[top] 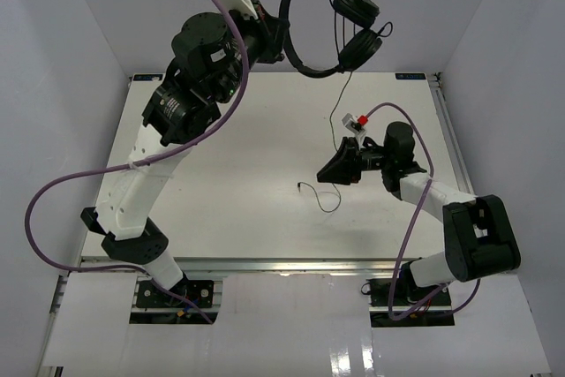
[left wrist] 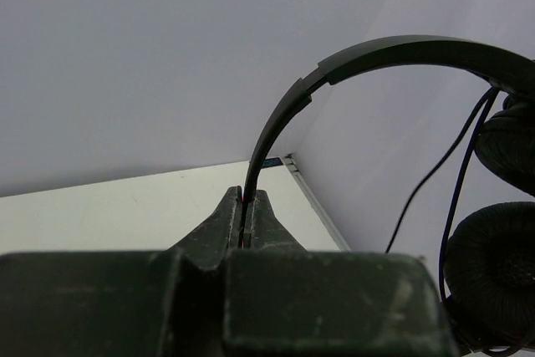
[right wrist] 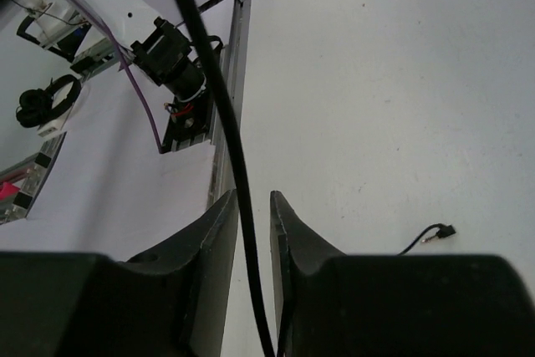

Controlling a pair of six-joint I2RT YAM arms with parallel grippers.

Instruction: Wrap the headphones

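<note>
The black headphones [top: 296, 6] hang in the air above the table's back edge. My left gripper [top: 281, 41] is shut on the thin headband [left wrist: 376, 49], pinched between its fingertips [left wrist: 247, 198]. The two round earcups [top: 360, 49] dangle at the right, and both show in the left wrist view [left wrist: 493, 265]. The thin black cord [top: 340, 103] drops from them to my right gripper [top: 327, 172], low over the table. The right gripper [right wrist: 253, 198] is slightly open, with the cord [right wrist: 219, 98] running loose through the gap. The cord's plug end [right wrist: 443, 230] lies on the table [top: 265, 156].
White walls close in the table at the back and sides. A thick purple cable [top: 53, 192] loops off the left arm beyond the table's left edge. The left arm's base [right wrist: 175, 73] stands at the near rail.
</note>
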